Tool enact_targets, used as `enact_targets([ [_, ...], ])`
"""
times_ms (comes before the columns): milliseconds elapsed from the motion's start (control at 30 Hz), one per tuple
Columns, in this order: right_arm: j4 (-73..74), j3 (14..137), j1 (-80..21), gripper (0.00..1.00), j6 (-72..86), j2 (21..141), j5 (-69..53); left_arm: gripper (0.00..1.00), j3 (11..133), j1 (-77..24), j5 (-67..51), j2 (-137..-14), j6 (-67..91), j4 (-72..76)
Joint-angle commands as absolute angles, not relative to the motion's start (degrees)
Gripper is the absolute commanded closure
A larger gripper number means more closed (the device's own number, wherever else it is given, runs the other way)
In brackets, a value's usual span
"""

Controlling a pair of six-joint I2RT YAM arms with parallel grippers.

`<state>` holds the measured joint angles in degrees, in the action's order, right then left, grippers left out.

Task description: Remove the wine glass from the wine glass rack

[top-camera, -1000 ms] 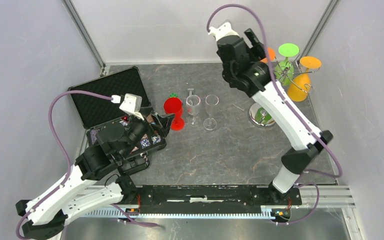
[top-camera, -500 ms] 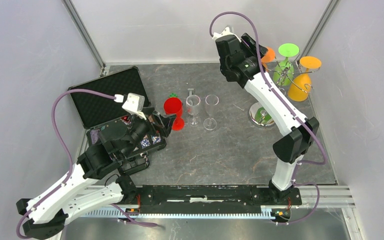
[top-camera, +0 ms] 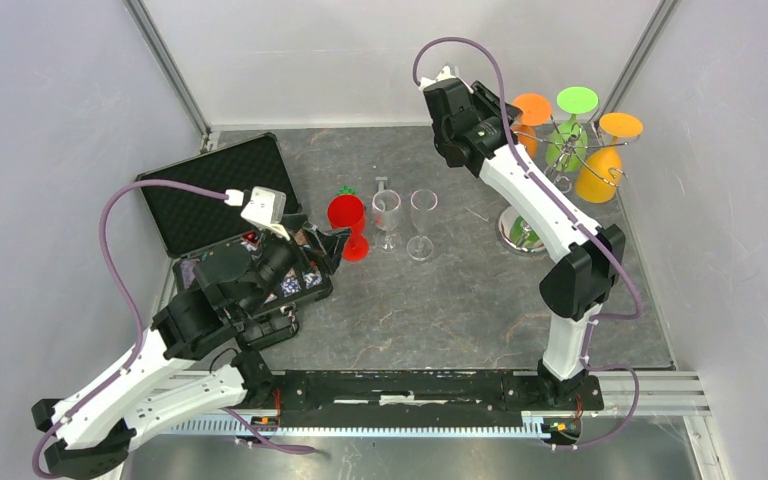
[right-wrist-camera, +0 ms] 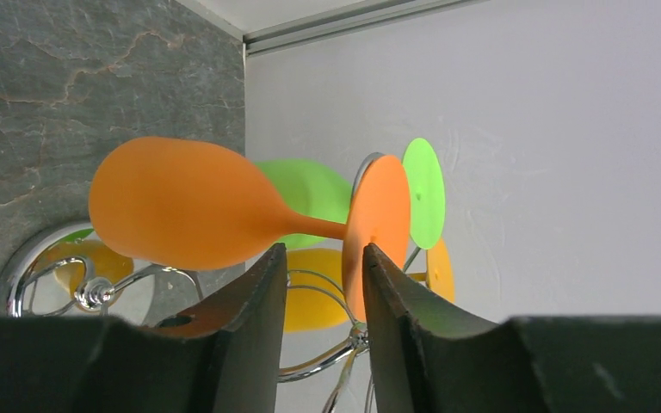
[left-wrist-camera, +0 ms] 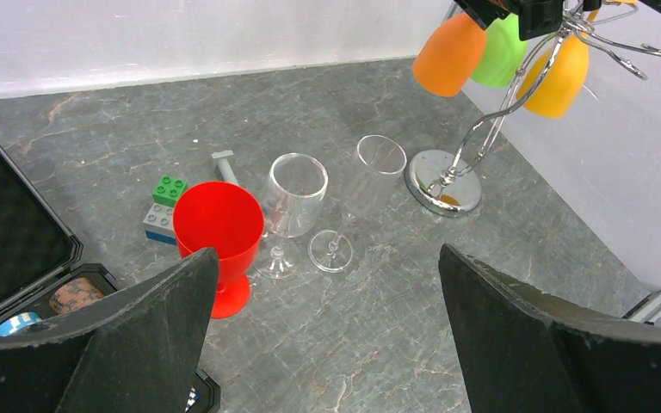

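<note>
The wine glass rack (top-camera: 523,232) stands at the back right, a silver wire stand on a shiny round base (left-wrist-camera: 441,181). An orange glass (top-camera: 532,108), a green glass (top-camera: 577,100) and a yellow glass (top-camera: 600,170) hang on it upside down. My right gripper (top-camera: 506,106) is just left of the orange glass. In the right wrist view the orange glass (right-wrist-camera: 181,206) lies crosswise, its stem just beyond my fingertips (right-wrist-camera: 268,258); the jaws stand a little apart with nothing between them. My left gripper (left-wrist-camera: 327,251) is wide open and empty near the red goblet.
A red goblet (top-camera: 347,215) and two clear wine glasses (top-camera: 388,210) (top-camera: 423,212) stand mid-table. Toy bricks (left-wrist-camera: 165,202) lie behind the goblet. An open black case (top-camera: 225,200) with small items sits at the left. The side wall is close behind the rack.
My right arm has lowered and turned its gripper, so the orange glass's foot now shows fully. The left arm has not moved.
</note>
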<state>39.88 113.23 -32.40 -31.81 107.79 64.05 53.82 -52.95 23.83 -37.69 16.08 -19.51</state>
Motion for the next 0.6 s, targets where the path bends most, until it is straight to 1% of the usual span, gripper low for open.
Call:
enact_targets([
  [0, 37.7, 113.1, -31.7, 0.61, -32.1, 107.9, 64.7, 0.0, 53.6, -52.7, 24.3, -37.4, 16.8, -17.1],
  [433, 30.2, 111.5, -29.9, 0.61, -38.3, 108.5, 68.0, 0.0, 53.7, -52.7, 24.4, -37.6, 16.3, -17.0],
  [500, 29.6, 111.5, -29.9, 0.65, -38.9, 108.4, 68.1, 0.0, 53.7, -52.7, 24.4, -37.6, 16.4, -17.0],
  [567, 29.4, 111.4, -29.9, 0.74, -39.2, 108.4, 68.4, 0.0, 53.7, -52.7, 24.3, -37.4, 16.5, -17.1],
])
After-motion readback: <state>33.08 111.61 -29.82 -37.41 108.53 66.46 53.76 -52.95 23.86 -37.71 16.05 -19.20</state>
